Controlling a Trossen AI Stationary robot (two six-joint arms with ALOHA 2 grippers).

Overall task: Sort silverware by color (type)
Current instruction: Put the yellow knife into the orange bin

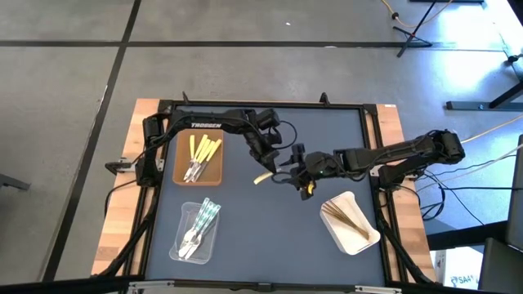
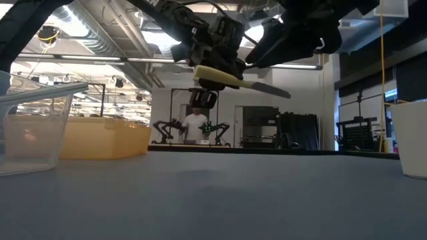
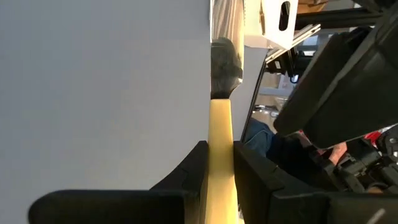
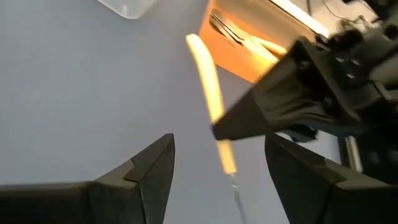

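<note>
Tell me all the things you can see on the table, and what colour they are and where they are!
yellow utensil: one, pale yellow, held up above the middle of the table by the left gripper
brown tray: one, at the back left, holding yellow utensils
clear tray: one, at the front left, holding clear greenish utensils
white tray: one, at the front right, holding tan wooden utensils
table: one, dark blue-grey top
person: one, white top, far off in the room behind
left gripper: one, dark, shut on the yellow utensil
right gripper: one, dark, open, close beside the left gripper
</note>
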